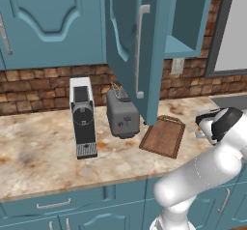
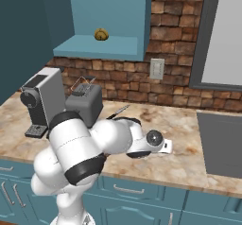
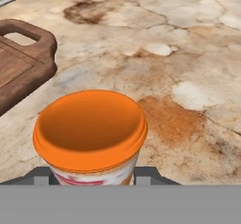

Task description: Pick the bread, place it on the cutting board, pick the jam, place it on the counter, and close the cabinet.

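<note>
Red-brown brick wall (image 1: 43,86), white outlet (image 2: 157,68), grey-framed window (image 2: 222,35), teal drawers (image 1: 72,205).

Both base views look forward and down from behind the arm, sharing the counter (image 1: 38,151) and toaster (image 1: 123,114). Hand view hugs the counter, jam (image 3: 89,136) close at frame bottom.

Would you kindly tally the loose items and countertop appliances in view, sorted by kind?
Appliances: 2, coffee machine and toaster
Food items: 2, bread on the cabinet shelf, jam between the tool's fingers
Boards: 1, cutting board
Utensils: 1, knife
Total: 6
</note>
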